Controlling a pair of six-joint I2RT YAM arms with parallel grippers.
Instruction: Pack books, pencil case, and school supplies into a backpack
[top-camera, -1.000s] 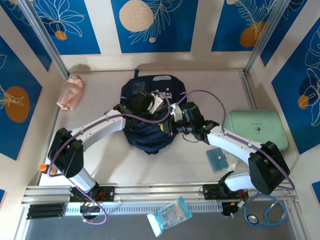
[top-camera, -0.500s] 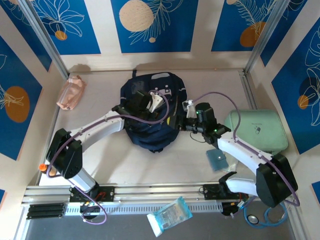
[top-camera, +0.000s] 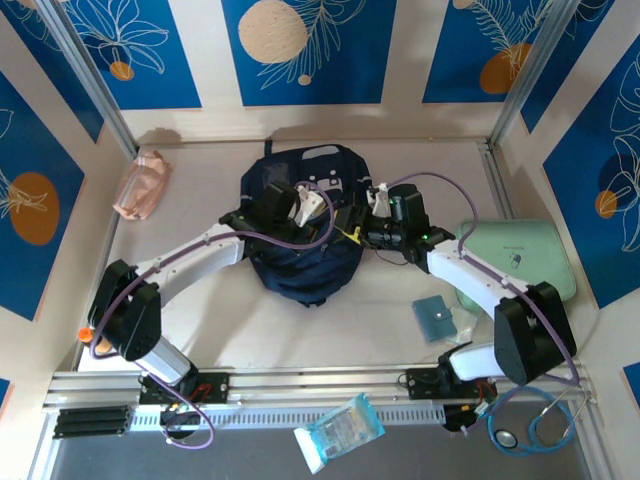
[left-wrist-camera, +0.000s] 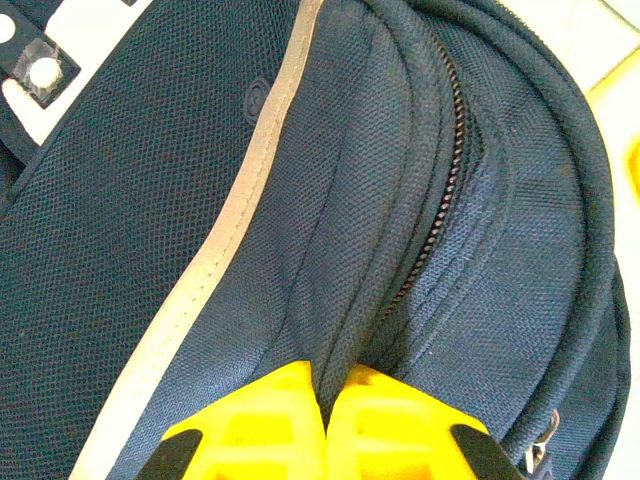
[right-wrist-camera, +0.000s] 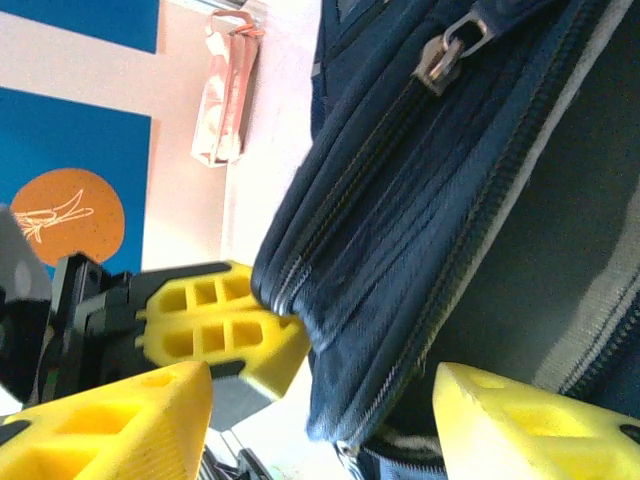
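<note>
Bounding edges: walls ring the table (top-camera: 280, 330); bare surface lies left of and in front of the backpack (top-camera: 300, 250), which sits mid-table.
Left wrist view: pale stripe (left-wrist-camera: 235, 225), zip teeth (left-wrist-camera: 452, 150).
Right wrist view: zip pull (right-wrist-camera: 445, 55); pencil case (right-wrist-camera: 225, 95) by the far wall.
Left gripper (left-wrist-camera: 325, 415): clenched on a backpack fabric fold.
Right gripper (right-wrist-camera: 320, 385): jaws spread, straddling the backpack edge.

Navy backpack (top-camera: 300, 275) mid-table, pink pencil case (top-camera: 142, 185) far-left, teal pad (top-camera: 434, 318) right.

I count 1 navy backpack (top-camera: 300, 255) centre frame, 1 pink pencil case (top-camera: 142, 185) upper left, 1 mint-green case (top-camera: 525, 255) right, 1 teal pad (top-camera: 435, 318) lower right, 1 orange-capped tube (top-camera: 85, 334) lower left, 1 wrapped packet (top-camera: 340, 431) bottom, 1 stethoscope (top-camera: 540, 428) bottom right.
</note>
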